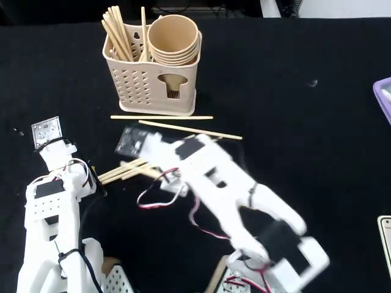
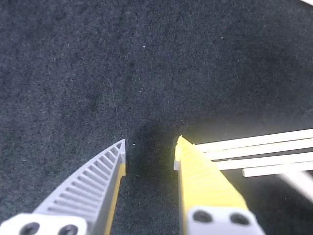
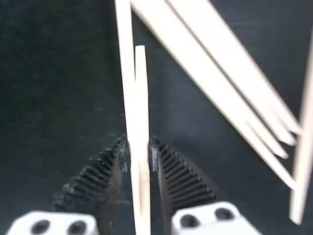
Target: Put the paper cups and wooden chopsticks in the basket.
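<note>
Right gripper (image 3: 138, 149): you are pinching a pair of chopsticks (image 3: 136, 98) between jaws pressed together on it; be holding that squeeze even, so neither stick is sliding out.
Pair: it is sitting near of the basket (image 1: 149, 85), left of centre; I cannot tell whether it is off the table (image 2: 98, 58).
Basket: it is standing at the far side, cups (image 1: 174, 39) stacked in its right compartment; you are likely aiming for the left one.
Loose sticks (image 1: 162, 117): be lifting clear of them.
Left gripper (image 2: 149, 147): it is hanging spread over the table.
</note>
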Tool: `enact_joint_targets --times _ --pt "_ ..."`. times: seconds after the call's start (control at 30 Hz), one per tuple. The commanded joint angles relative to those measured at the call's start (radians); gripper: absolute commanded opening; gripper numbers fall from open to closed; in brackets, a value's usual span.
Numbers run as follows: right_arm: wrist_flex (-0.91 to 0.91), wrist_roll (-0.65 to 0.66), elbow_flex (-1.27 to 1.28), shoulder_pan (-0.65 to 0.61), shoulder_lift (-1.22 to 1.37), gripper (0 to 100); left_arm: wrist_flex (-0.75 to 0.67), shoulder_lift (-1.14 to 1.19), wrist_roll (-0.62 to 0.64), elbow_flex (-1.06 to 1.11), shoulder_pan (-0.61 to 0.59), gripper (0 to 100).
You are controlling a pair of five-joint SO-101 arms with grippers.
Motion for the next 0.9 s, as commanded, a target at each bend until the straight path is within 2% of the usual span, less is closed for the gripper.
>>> enact_joint_targets --times 0.0,0.17,0.27,0.4,0.53,0.73,0.87 --pt "0.052 -0.006 -0.024 0.066 -0.194 1.0 -0.014 -0.025 0.002 -0.005 -0.008 17" --pt "0.106 -0.015 -0.096 0.095 -0.415 1.0 -0.014 -0.025 0.002 -0.005 -0.004 17" --pt "0.051 -0.129 -0.191 0.080 -0.501 1.0 -0.014 -0.025 0.003 -0.005 -0.004 17" --pt "-0.149 -0.330 -0.331 0.055 -0.507 1.1 -0.014 -0.025 0.003 -0.005 -0.004 17" --pt "-0.442 -0.489 -0.432 0.029 -0.438 1.1 -0.014 -0.023 0.002 -0.005 -0.004 17" --pt "-0.848 -0.526 -0.536 0.015 -0.248 1.1 -0.014 -0.023 0.002 -0.005 -0.004 17" --pt "-0.979 -0.526 -0.636 0.017 -0.096 1.1 -0.014 -0.023 0.002 -0.005 -0.004 17"
